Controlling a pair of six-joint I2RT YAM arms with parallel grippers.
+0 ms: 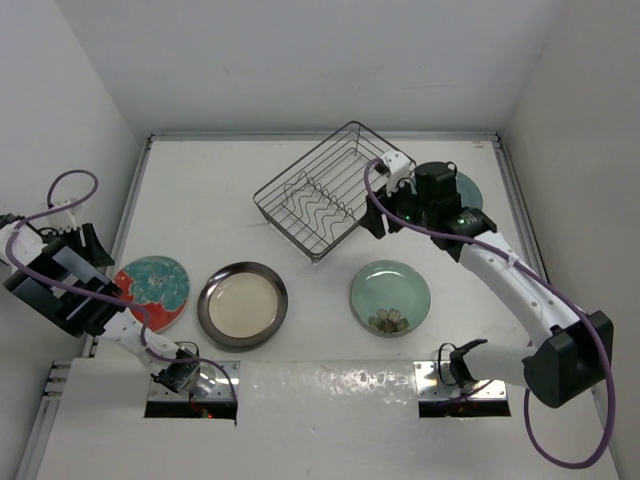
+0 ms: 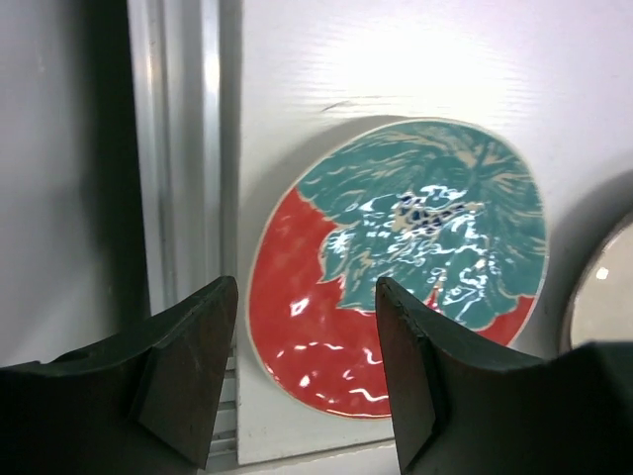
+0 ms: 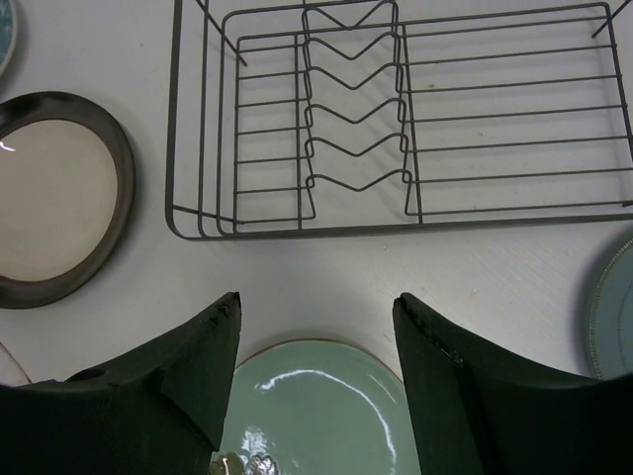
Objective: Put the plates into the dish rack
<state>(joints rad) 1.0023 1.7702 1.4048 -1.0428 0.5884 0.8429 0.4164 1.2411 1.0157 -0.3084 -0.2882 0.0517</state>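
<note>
Plates all lie flat on the table (image 1: 300,150), none in the dish rack (image 1: 322,190). My left gripper (image 2: 307,381) hangs above the red plate (image 2: 396,267), fingers apart and empty. The gap frames the plate's left rim, so most of the plate sits to the right of my fingers, no contact. My right gripper (image 3: 316,341) is spread too, nothing between the fingers. The pale green plate (image 3: 316,411) lies right under the gap, and the rack is beyond it with a strip of bare table between.

Top view gives the layout: red plate, cream plate (image 1: 242,304) and pale green plate run left to right along the near side. Red and cream are just beside each other, green well apart from cream. The rack sits skewed behind them, one corner pointing toward the green plate. The grey-teal plate (image 1: 470,188) is mostly hidden behind my right arm there, only a sliver showing.

Right wrist view adds its ribbed rim at the right edge, near the rack's corner; touching or not, cannot tell. It also shows the rack's wavy dividers with nothing in them. Left wrist view shows the leafy teal pattern on the red plate and a metal rail (image 2: 178,148) left of it. The top view does not show how either pair of fingers stands.
</note>
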